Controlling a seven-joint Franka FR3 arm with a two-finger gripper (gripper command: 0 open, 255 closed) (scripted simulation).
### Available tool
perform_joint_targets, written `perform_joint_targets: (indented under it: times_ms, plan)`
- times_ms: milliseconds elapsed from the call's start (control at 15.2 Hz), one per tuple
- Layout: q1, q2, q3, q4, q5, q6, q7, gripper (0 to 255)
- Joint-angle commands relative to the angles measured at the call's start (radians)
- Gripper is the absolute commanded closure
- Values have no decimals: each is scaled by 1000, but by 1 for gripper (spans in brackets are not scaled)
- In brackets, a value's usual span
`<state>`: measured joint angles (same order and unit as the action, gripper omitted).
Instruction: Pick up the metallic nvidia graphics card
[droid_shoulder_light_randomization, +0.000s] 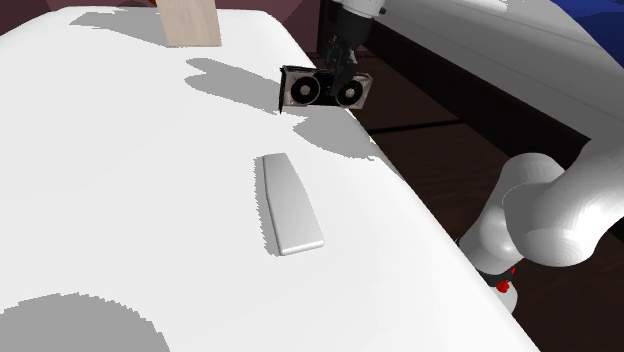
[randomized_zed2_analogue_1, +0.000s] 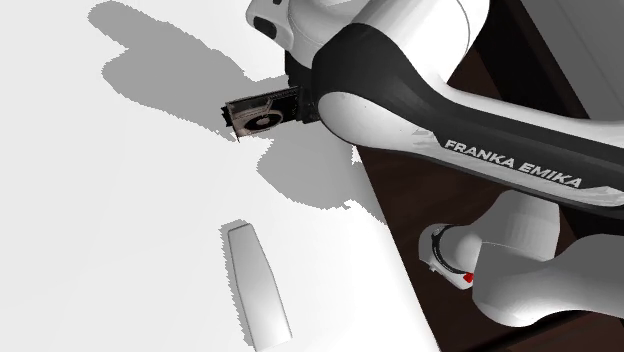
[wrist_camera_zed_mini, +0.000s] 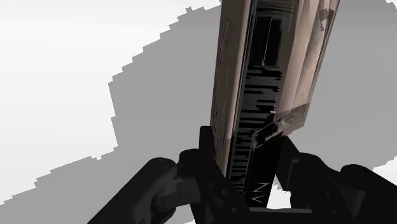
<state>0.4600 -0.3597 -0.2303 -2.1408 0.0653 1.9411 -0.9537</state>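
Note:
The graphics card (droid_shoulder_light_randomization: 325, 90) is a metallic grey slab with two round fans on its face. It is held upright, long edge down, near the white table's (droid_shoulder_light_randomization: 120, 150) far right edge. My black gripper (droid_shoulder_light_randomization: 338, 76) comes down on it from above and is shut on its upper edge. In the wrist view the two fingers (wrist_camera_zed_mini: 213, 159) clasp the card (wrist_camera_zed_mini: 267, 76) between them, seen edge-on. In the second exterior view the card (randomized_zed2_analogue_1: 262, 112) sticks out from under the arm's wrist. A grey shadow spreads on the table below it; the card seems slightly raised.
A flat grey bar (droid_shoulder_light_randomization: 290, 203) lies on the table nearer the stand, also seen as a pale bar (randomized_zed2_analogue_1: 258, 285). A tan wooden block (droid_shoulder_light_randomization: 190, 22) stands at the far edge. The table's right edge drops to a dark floor (droid_shoulder_light_randomization: 430, 110).

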Motion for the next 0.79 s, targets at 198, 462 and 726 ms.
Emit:
perform_joint_targets:
  times_ms: [198, 462, 726]
  plan:
    - [0, 0, 1, 39, -1, -39, 4, 255]
    - [1, 4, 2, 96, -1, -93, 10, 255]
    - [3, 11, 3, 157, 0, -146, 15, 255]
